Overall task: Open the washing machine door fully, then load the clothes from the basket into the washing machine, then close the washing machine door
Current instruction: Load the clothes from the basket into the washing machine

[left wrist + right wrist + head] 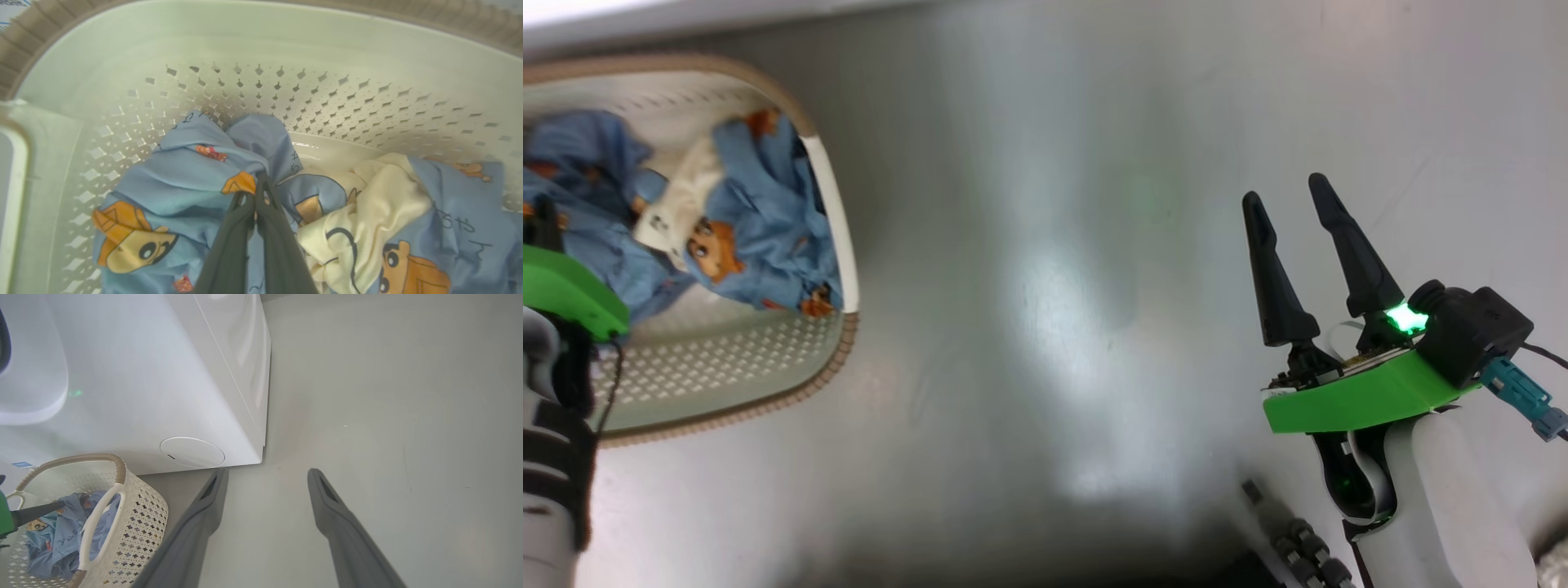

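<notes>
Down inside the basket, the left pincer was seen drawn narrow, its tips pressed together on a bunched fold of the clothes. The light-blue and cream garments were found lying in the basket, which was set on the floor just beside the washing machine, near its round filter cap. The right pincer was held wide and empty above bare floor, well apart from the basket. Whether the door had been opened fully could not be told. Loading was judged to be at the grasping stage: the garments in view had not been lifted out, and the closing of the door was left to do.
</notes>
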Motion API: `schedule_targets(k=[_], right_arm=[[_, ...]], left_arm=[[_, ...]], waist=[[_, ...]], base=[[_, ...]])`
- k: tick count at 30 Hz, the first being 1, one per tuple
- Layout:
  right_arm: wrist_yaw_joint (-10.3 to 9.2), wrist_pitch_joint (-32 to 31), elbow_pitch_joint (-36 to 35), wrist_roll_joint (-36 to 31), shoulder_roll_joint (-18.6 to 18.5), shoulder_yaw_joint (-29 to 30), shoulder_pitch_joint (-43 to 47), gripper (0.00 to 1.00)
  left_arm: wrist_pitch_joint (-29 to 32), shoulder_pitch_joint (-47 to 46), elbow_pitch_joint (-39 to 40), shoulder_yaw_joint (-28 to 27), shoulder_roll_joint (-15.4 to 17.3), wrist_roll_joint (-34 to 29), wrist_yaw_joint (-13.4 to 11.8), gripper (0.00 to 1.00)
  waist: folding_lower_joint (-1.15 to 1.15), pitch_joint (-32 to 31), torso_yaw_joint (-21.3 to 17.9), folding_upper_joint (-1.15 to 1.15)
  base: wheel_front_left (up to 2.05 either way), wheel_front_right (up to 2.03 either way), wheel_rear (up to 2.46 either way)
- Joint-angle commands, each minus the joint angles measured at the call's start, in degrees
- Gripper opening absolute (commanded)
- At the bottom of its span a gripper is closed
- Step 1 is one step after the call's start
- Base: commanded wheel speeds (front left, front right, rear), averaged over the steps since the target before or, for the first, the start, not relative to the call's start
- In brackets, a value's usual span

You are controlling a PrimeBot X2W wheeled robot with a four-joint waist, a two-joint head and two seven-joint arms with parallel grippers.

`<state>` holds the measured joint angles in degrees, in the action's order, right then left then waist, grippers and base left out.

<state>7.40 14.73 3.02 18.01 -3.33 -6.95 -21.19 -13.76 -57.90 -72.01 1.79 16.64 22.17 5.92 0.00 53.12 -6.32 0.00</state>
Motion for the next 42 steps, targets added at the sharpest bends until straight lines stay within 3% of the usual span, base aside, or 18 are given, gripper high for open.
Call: schedule_targets(k=[1,17,28,42], right_arm=[[0.09,0.3,-0.6,-0.7,0.5,-1.0,2.3,1.0],[0.09,0.3,1.3,-2.7,0.5,-0.2,4.3,1.0],[0.09,0.3,3.2,-2.8,0.1,0.4,8.4,1.0],[0.09,0.3,4.7,-0.7,-2.4,0.5,14.0,1.0]], left_arm=[[-0.8,3.7,1.2,-0.7,2.4,0.3,0.4,0.0],[-1.2,20.3,23.2,-5.7,-1.5,-1.2,1.1,0.0],[-1.2,34.8,42.8,-10.9,-6.4,-5.5,1.4,0.0],[-1.2,46.5,61.8,-11.9,-10.4,-7.6,1.6,0.0]], waist=[[0.0,-3.9,1.8,0.0],[0.0,-15.7,4.7,0.0],[0.0,-27.2,5.5,0.0],[0.0,-38.9,7.0,0.0]], base=[[0.0,0.0,0.0],[0.0,0.0,0.0],[0.0,0.0,0.0],[0.0,0.0,0.0]])
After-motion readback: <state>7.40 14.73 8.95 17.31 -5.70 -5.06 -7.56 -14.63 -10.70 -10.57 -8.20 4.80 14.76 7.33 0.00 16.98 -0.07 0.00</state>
